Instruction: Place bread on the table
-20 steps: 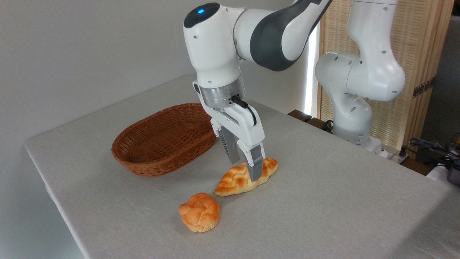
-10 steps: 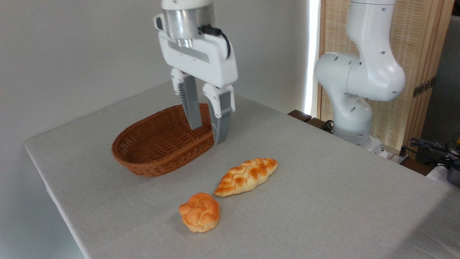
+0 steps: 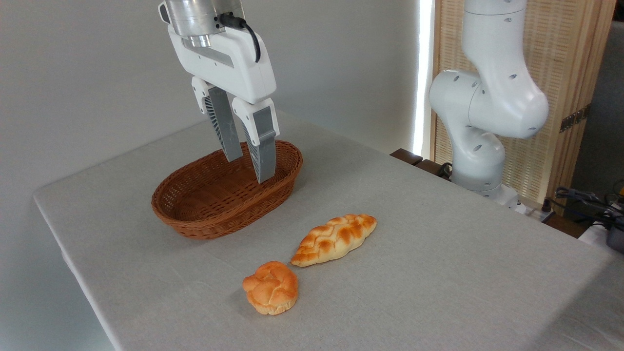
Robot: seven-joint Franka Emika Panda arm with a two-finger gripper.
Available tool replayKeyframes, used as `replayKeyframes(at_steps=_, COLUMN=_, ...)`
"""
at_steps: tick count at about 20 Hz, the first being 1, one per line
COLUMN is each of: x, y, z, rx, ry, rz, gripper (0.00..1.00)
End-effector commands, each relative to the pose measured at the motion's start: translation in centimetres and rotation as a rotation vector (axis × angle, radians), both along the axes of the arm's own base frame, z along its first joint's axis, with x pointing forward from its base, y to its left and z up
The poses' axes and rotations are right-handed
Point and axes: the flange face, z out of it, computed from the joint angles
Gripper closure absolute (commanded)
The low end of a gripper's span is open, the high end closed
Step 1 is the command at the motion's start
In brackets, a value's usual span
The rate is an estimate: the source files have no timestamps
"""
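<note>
Bread [image 3: 335, 239] lies flat on your counter [image 3: 438, 273], long axis running lower left to upper right, well apart from the fingers [image 3: 263, 161], which hang wide open and empty over the basket [image 3: 195, 214].

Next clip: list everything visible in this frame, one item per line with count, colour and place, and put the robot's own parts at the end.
table: 1, light grey cloth surface, fills the lower frame.
basket: 1, brown wicker, oval, empty, on the table toward the back left.
bread: 1, golden braided loaf with browned ridges, lying on the table right of and in front of the basket.
bun: 1, orange, round and knotted, on the table just in front of the loaf's left tip.
screen: 1, tan woven panel in a wooden frame, behind the robot at right.
cables: several, dark, at the far right edge.
robot arm: 1, white, base at the table's far right.
gripper: 1, white with grey fingers, open and empty, above the basket.
</note>
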Motion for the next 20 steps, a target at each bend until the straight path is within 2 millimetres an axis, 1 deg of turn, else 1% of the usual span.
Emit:
replayKeyframes(at_steps=1, x=-0.6, y=0.8, z=-0.9, rx=0.017, ry=0.028, rz=0.023, gripper=0.00)
replayKeyframes(at_steps=2, x=-0.5, y=0.7, z=-2.0, rx=0.018, ry=0.033, rz=0.023, gripper=0.00)
replayKeyframes(at_steps=3, x=-0.4, y=0.8, z=-2.1, rx=0.018, ry=0.011, rz=0.024, gripper=0.00)
replayKeyframes(at_steps=5, x=-0.2, y=0.8, z=-2.1, rx=0.018, ry=-0.006, rz=0.026, gripper=0.00)
replayKeyframes(at_steps=7, x=-0.1, y=1.7, z=-1.9, rx=0.020, ry=-0.015, rz=0.041, gripper=0.00)
replayKeyframes(at_steps=9, x=-0.2, y=2.0, z=-1.6, rx=0.027, ry=-0.025, rz=0.043, gripper=0.00)
replayKeyframes(at_steps=11, x=0.0, y=3.0, z=-1.5, rx=0.023, ry=-0.035, rz=0.065, gripper=0.00)
replayKeyframes(at_steps=14, x=0.1, y=3.8, z=-1.3, rx=0.020, ry=-0.053, rz=0.083, gripper=0.00)
replayKeyframes(at_steps=17, x=0.1, y=3.7, z=-1.4, rx=0.024, ry=-0.050, rz=0.082, gripper=0.00)
replayKeyframes(at_steps=18, x=-0.1, y=3.7, z=-1.8, rx=0.024, ry=-0.043, rz=0.082, gripper=0.00)
replayKeyframes(at_steps=20, x=-0.5, y=3.7, z=-1.8, rx=0.023, ry=-0.050, rz=0.080, gripper=0.00)
